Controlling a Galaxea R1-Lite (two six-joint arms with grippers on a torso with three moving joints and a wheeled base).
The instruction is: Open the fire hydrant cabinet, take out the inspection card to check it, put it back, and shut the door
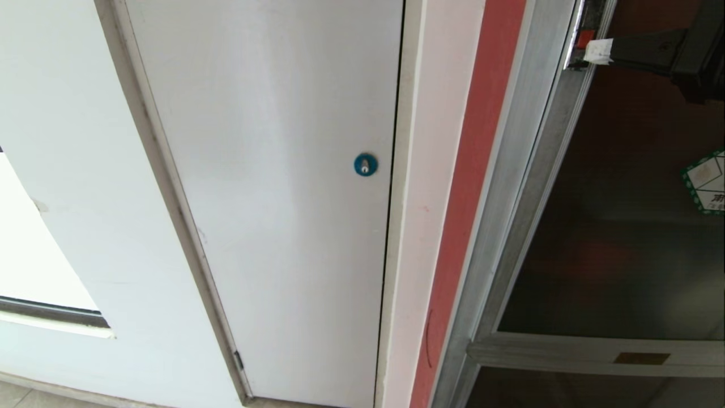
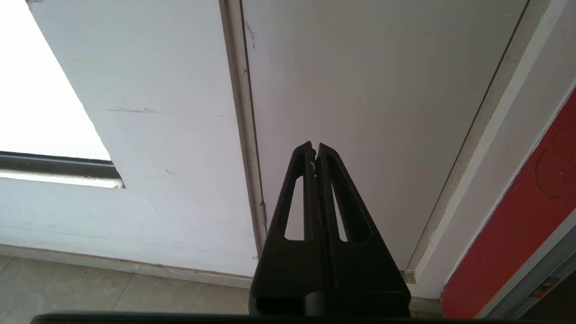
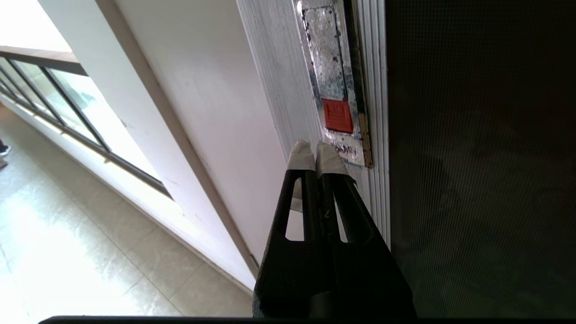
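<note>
We are bringing the right claw (image 3: 317, 153), fingers pressed together and holding nothing, toward the red latch (image 3: 338, 115) on the door (image 1: 617, 255) frame's edge; we should press squarely.

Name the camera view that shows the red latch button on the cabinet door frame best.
Right wrist view: the red latch button sits on the metal plate just beyond the shut right pincer. Head view catches only a red sliver by the pincer. Left wrist view misses it.
</note>
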